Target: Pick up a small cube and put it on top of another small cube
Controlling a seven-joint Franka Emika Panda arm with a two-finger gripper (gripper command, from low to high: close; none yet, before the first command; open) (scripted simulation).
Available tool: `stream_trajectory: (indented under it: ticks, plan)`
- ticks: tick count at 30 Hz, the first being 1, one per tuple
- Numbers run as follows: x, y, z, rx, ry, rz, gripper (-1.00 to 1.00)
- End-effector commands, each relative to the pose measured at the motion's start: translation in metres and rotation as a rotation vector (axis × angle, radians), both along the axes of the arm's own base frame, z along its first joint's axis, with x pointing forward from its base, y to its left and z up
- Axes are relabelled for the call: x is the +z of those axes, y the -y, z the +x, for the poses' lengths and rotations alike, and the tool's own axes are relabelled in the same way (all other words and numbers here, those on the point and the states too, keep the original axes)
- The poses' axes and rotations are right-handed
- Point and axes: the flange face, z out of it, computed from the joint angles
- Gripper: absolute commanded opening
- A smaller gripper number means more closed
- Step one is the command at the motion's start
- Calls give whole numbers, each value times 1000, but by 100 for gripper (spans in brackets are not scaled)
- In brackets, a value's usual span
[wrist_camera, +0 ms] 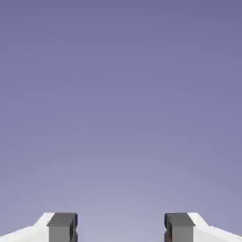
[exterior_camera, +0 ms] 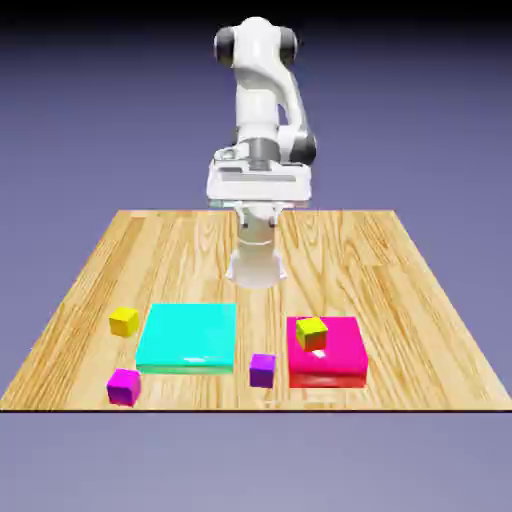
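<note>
Approach step: your gripper wide open, empty, high above table. Next, descend onto small warm-yellow cube, far left of small violet-purple cube.

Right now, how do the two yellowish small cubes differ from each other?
The warm-yellow cube sits directly on the wooden table, left of the cyan block in the exterior view; the greener yellow cube rests on top of the pink block, so it sits higher. Their tones differ slightly. Both look the same size, and the gripper holds neither.
</note>
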Motion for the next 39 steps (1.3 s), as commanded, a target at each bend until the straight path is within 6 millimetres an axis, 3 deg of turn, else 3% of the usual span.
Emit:
stream_trajectory:
  ticks: [1,6,11,16,22,23,28,29,30,34,36,39]
  plan:
    - [-10,15,6,-20,-46,-4,0]
    - [-65,95,23,-114,-279,-6,0]
    - [-126,179,13,-199,-513,23,0]
    - [-187,259,-22,-274,-743,84,0]
    - [-254,338,-93,-346,-998,194,0]
    - [-254,338,-93,-346,-998,194,0]
    - [-322,334,-106,-346,-998,194,0]
    - [-322,334,-106,-346,-998,194,-100]
    - [-322,334,-106,-346,-998,194,-100]
    - [-264,338,-94,-346,-998,194,-100]
    - [-254,338,-93,-346,-998,194,-100]
    - [-248,289,-37,-340,-991,191,-100]
